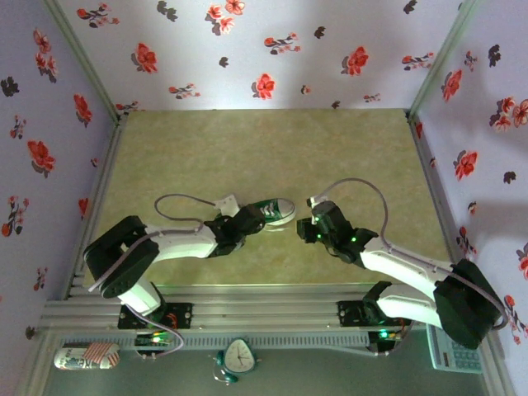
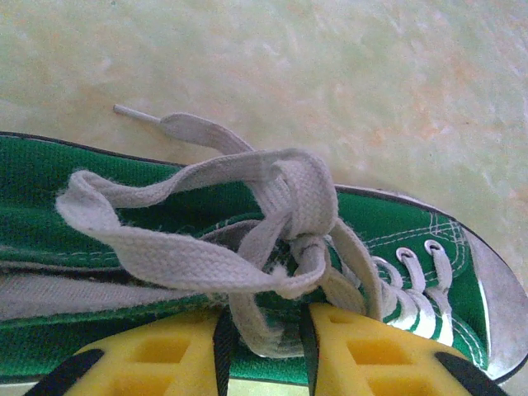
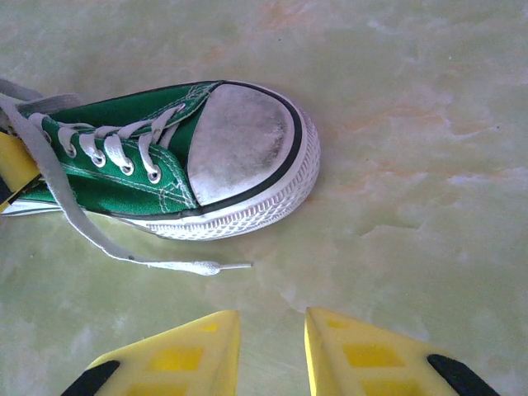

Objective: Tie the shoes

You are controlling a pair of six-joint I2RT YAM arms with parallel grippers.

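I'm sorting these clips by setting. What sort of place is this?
Probably a staged robot test booth: flowered walls enclose a pale green tabletop, with robot arms bolted to a metal rail.

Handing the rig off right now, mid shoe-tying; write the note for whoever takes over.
Left gripper: over the sneaker, a lace strand running between its fingers; grip unclear.
Right gripper: open, empty, above the table just off the toe cap.
Done: one loop and a loose wrap formed.
Left: finish the bow and pull it tight; one lace end trails on the table.
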